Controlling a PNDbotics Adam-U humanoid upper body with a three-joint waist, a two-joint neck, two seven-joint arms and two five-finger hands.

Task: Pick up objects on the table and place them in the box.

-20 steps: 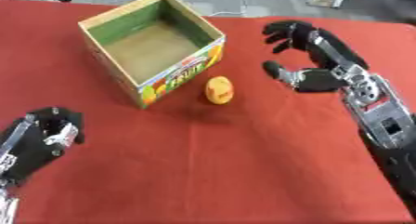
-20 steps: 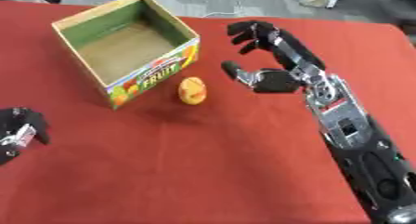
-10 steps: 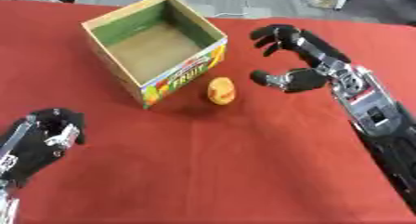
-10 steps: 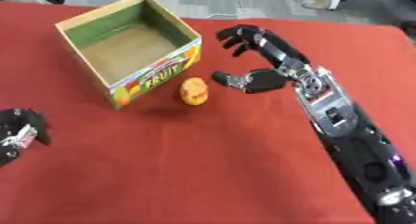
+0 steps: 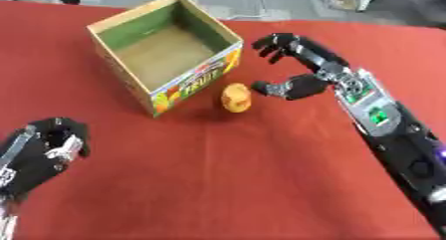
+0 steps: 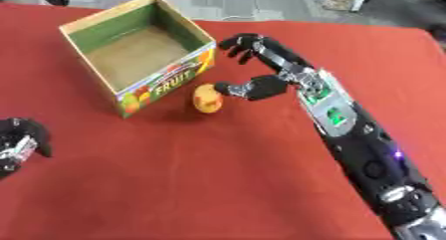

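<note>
Left eye view: orange object [image 5: 235, 97] (beside box [image 5: 197, 77]).

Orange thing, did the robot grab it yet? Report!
Right hand open beside orange thing, not gripping. Left hand idle, low corner. Box empty. Nothing blocking.

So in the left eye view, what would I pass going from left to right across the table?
Left hand → cardboard box → orange fruit → right hand, open, with its arm beyond.
</note>
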